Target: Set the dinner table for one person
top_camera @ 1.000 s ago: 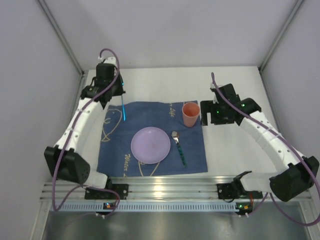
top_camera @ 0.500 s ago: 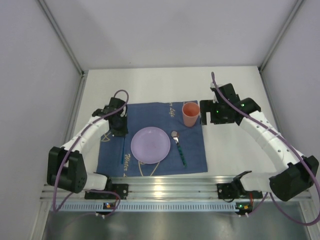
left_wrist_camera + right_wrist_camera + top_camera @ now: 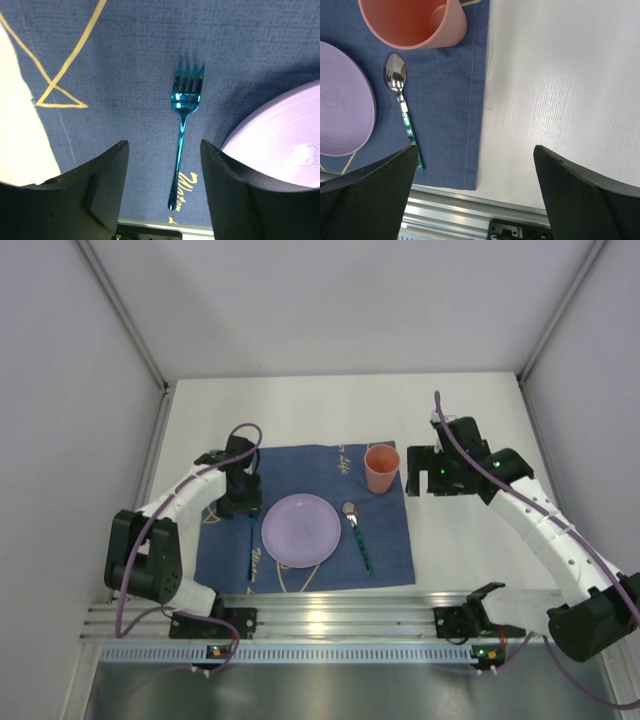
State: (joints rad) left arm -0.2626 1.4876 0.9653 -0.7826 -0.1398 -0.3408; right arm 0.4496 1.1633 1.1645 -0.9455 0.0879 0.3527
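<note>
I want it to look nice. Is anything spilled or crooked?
Nothing stands out. The shiny blue fork lies flat left of the round lilac plate, the green-handled spoon right of it, slightly slanted, and the orange cup stands upright, all on the dark blue cloth.

Cloth (image 3: pixel 125 60) script: gold cursive, reads "Water", at 6 o'clock of fork (image 3: pixel 182 130).
Elsewhere: "Life", left of cup.

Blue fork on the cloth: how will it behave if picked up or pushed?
The fork looks like thin glossy metal, so probably stiff, light and a bit slippery. It lies flat on the cloth, so it likely won't roll, and its low handle may be hard to pinch. The cloth's woven surface could drag or bunch under a push.
</note>
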